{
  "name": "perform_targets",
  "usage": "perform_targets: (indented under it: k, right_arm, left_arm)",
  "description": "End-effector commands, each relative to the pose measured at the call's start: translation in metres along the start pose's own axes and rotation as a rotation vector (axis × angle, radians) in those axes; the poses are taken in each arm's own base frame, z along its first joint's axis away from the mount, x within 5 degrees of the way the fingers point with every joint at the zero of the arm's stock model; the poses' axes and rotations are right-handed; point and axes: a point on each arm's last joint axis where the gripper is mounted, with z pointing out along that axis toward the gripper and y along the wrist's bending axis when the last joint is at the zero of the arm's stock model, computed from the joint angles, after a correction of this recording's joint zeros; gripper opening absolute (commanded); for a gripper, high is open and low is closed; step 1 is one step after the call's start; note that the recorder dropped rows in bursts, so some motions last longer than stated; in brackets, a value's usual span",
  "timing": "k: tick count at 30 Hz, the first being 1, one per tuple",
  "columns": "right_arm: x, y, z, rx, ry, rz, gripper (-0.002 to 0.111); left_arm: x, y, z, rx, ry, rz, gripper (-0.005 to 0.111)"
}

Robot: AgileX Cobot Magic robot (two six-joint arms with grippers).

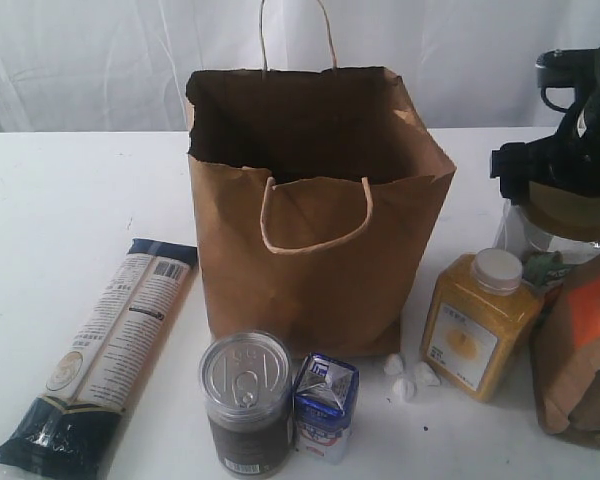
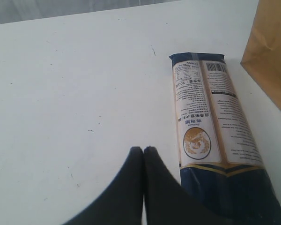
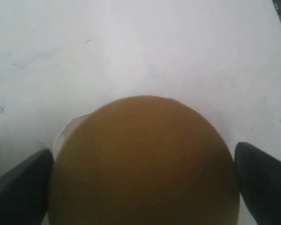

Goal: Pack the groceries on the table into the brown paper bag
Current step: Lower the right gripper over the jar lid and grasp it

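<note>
Brown paper bag (image 1: 280, 300), upright, crinkled, mouth open, two twisted loop handles.

Pale, softly folded white curtain (image 1: 80, 60) across the whole back, evenly and brightly lit.

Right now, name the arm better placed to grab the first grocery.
Right. The right jaws are closed on the gold-lidded jar; the left jaws are shut above bare table beside the long packet.
</note>
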Motion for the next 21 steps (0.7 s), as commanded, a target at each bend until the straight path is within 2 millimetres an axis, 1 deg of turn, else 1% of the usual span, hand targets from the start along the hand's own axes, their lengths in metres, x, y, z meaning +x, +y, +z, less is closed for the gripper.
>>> perform_targets:
  k: [1, 8, 15, 18, 21]
  right_arm:
    - [0.007, 0.002, 0.008, -0.039, -0.001, 0.022, 0.094]
    - [0.011, 0.006, 0.022, -0.038, 0.026, 0.009, 0.094]
    - [0.010, 0.009, 0.028, -0.056, 0.010, 0.003, 0.094]
    - [0.012, 0.011, 0.033, -0.053, 0.023, -0.008, 0.092]
    - [0.014, 0.012, 0.037, -0.049, 0.040, -0.024, 0.088]
  left_arm:
    - [0.001, 0.000, 0.000, 0.001, 0.003, -0.008, 0.000]
    - [0.001, 0.000, 0.000, 0.001, 0.003, -0.008, 0.000]
    - [0.001, 0.000, 0.000, 0.001, 0.003, -0.008, 0.000]
    - [0.001, 0.000, 0.000, 0.001, 0.003, -0.008, 0.000]
    - [0.001, 0.000, 0.000, 0.001, 0.003, -0.008, 0.000]
